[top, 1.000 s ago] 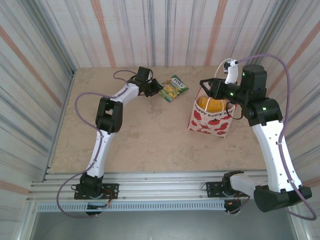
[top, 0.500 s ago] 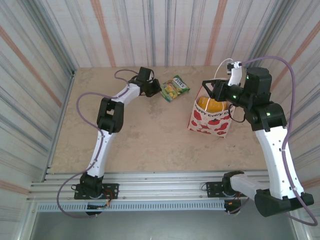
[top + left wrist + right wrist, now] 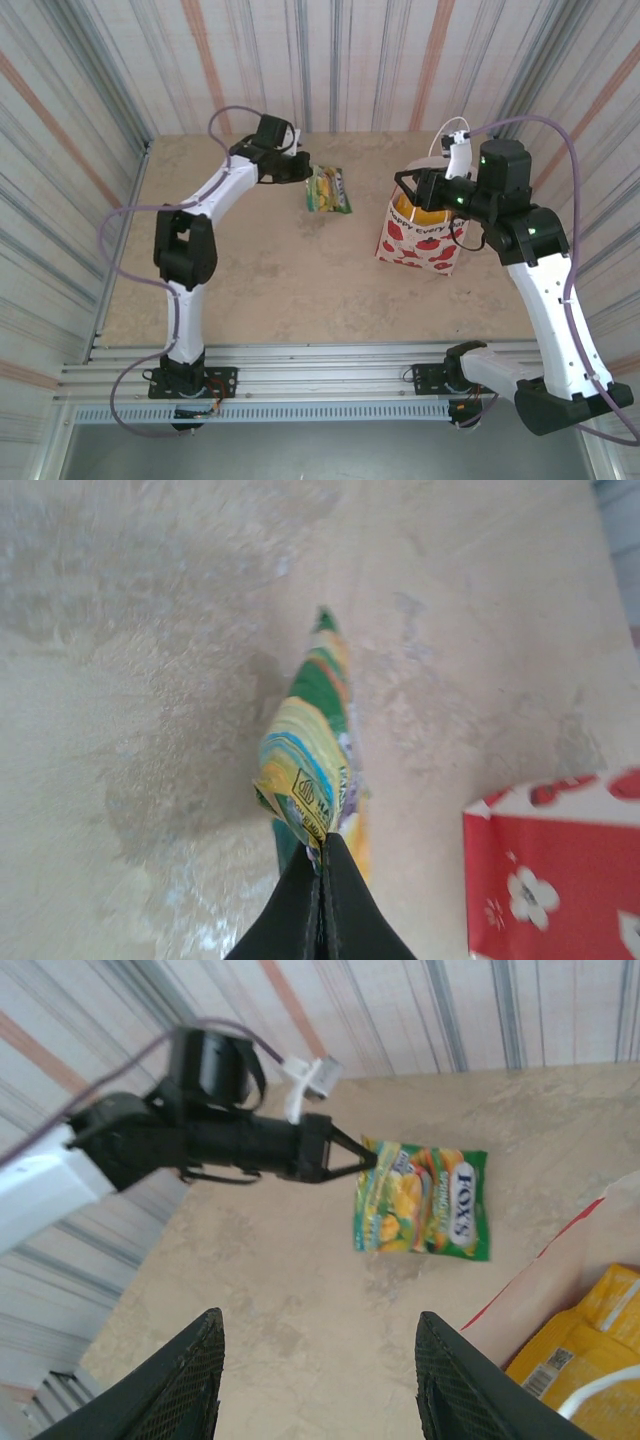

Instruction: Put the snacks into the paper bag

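A green-yellow Fox's snack packet (image 3: 328, 190) hangs just above the beige table, pinched by one edge in my left gripper (image 3: 305, 172), which is shut on it. The left wrist view has the packet (image 3: 308, 735) edge-on beyond the closed fingers (image 3: 300, 910). The white paper bag (image 3: 420, 245) with red apple prints stands to the right, with orange-yellow packets (image 3: 425, 212) inside. My right gripper (image 3: 407, 186) hovers open at the bag's upper left rim. In its wrist view nothing lies between the right gripper's (image 3: 320, 1320) fingers, and the packet (image 3: 425, 1210) and bag rim (image 3: 560, 1280) lie ahead.
Striped corrugated walls (image 3: 90, 120) close in the table at the back and both sides. An aluminium rail (image 3: 320, 370) runs along the near edge by the arm bases. Bare tabletop (image 3: 280, 270) lies between the arms and left of the bag.
My left gripper closed on the packet's edge and raised it, swinging the arm; the packet turned from lying flat to hanging edge-on, slightly left. The right arm shifted only slightly.
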`<action>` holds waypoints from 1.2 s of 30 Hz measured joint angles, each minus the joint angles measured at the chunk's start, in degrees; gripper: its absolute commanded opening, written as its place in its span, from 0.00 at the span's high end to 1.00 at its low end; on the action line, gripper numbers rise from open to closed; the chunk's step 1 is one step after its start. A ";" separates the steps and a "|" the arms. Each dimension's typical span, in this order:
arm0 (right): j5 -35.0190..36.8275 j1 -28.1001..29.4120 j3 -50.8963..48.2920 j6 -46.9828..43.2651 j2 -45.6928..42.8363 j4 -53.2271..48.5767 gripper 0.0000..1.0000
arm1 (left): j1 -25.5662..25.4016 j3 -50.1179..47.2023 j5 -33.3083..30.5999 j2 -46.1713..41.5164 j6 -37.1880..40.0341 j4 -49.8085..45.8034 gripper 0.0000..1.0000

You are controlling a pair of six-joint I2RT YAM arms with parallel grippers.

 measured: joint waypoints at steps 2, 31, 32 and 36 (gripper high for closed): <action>0.22 1.01 -0.72 -0.20 0.09 -0.02 0.47 | -0.07 0.02 -0.02 -3.02 4.74 -2.45 1.00; -2.62 4.26 -22.40 -6.88 -0.90 26.47 0.15 | -8.61 -5.03 5.53 -33.57 48.13 -10.67 1.00; -2.62 4.26 -23.37 -7.04 -1.53 28.13 0.15 | -8.61 -5.46 6.12 -34.62 48.06 -9.77 1.00; -2.80 4.26 -25.31 -7.54 -2.38 32.92 0.15 | -8.61 -6.54 8.41 -37.57 46.86 -5.44 1.00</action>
